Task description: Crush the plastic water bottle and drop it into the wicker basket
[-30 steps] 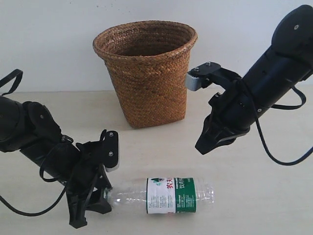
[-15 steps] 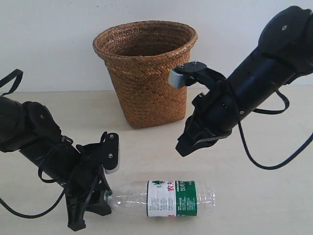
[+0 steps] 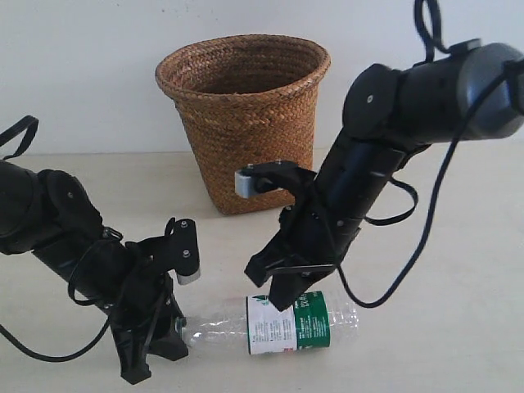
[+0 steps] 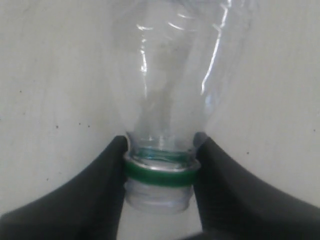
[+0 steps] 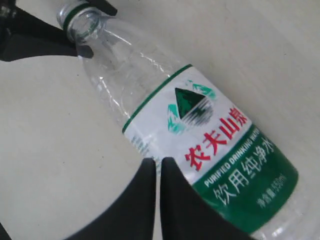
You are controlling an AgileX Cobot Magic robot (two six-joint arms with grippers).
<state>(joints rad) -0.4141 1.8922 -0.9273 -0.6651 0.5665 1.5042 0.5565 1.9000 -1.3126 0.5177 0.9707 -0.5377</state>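
The bottle (image 3: 282,326) lay on its side on the surface (image 3: 458,327), near the front. Its neck pointed left and its bottom pointed right. The left gripper (image 3: 178,322) sat at the left end of the bottle, pressed on the neck from both sides. The right gripper (image 3: 281,296) was just over the middle of the bottle. The basket (image 3: 246,123) stood upright on the surface behind them all, well apart from the bottle.
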